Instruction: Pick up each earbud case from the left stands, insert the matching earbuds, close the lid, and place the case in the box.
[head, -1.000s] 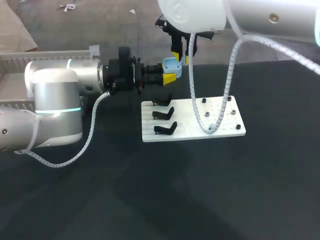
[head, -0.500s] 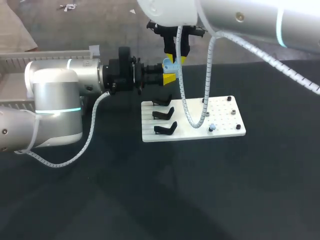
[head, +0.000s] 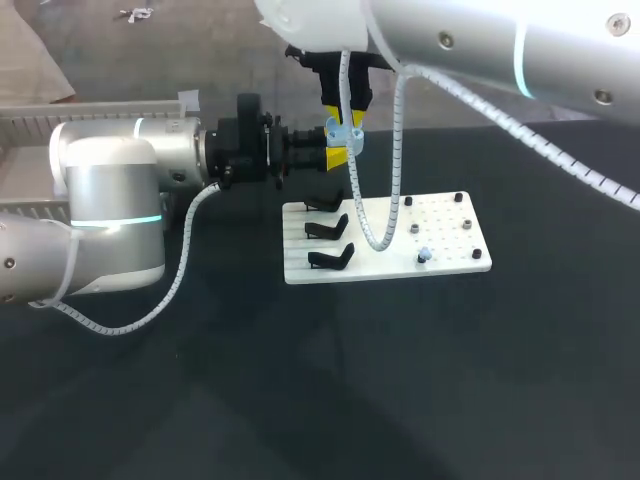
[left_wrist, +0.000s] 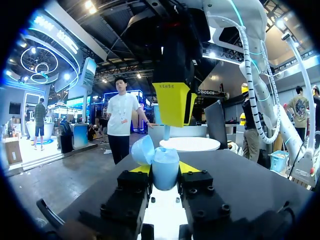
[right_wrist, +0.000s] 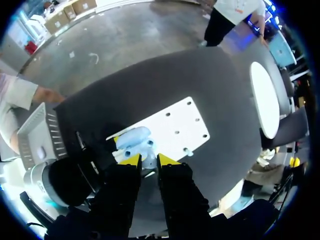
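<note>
- Left gripper (left_wrist: 165, 169): jaws clenched from both sides on a light blue plastic earbud case (left_wrist: 165, 176), which is held between the yellow tips with its lid open.
- Right gripper (right_wrist: 149, 159): jaws nearly together, with a small pale blue earbud (left_wrist: 166, 133) pinched between them just above the open case.

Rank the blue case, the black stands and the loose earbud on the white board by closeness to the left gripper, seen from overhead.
1. Blue case: clamped between the left gripper fingers.
2. Black stands: on the white board, left side.
3. Loose earbud: toward the board's right edge, farthest.
</note>
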